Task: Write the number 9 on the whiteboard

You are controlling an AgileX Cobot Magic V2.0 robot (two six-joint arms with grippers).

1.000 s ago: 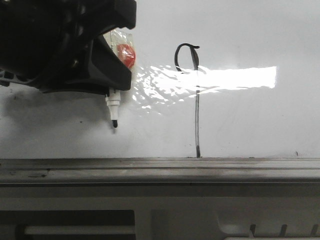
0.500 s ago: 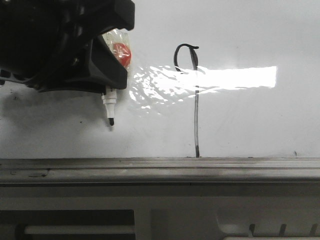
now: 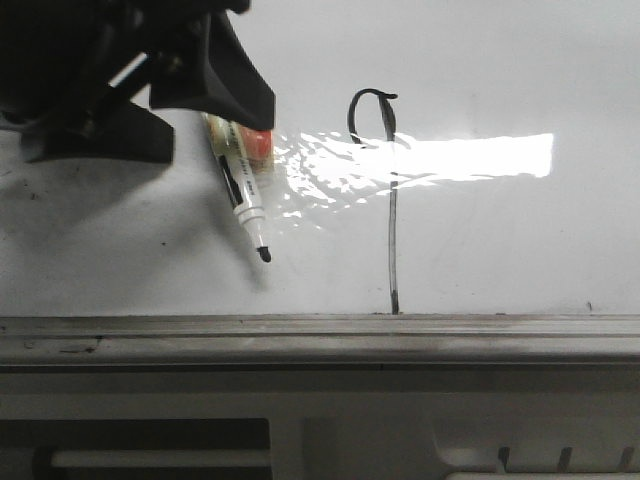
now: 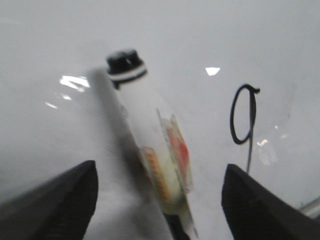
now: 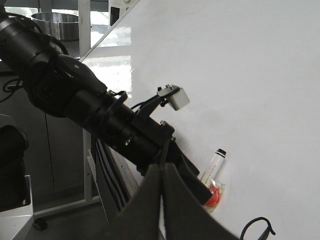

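The number 9 [image 3: 393, 230] is a thin black line on the whiteboard [image 3: 500, 250], a small loop over a long tail that reaches the grey ledge [image 3: 320, 340]. It also shows in the left wrist view [image 4: 231, 117] and the right wrist view [image 5: 255, 227]. My left gripper [image 3: 205, 110] is open at the upper left. A marker [image 3: 243, 195] with a red label lies tilted against the board below it, tip down and to the right. In the left wrist view the marker [image 4: 160, 150] is blurred between the wide-apart fingers [image 4: 65, 195], touching neither. My right gripper [image 5: 161, 170] is shut and empty.
The right wrist view shows my left arm [image 5: 75, 100] reaching to the whiteboard [image 5: 250, 75], the marker [image 5: 214, 167] beyond its fingers. A bright glare band [image 3: 470, 155] crosses the board. A grey frame [image 3: 300, 430] lies below the ledge.
The left jaws have opened and let go of the marker. The marker has tipped from upright to slanted and its tip has moved down and to the right.
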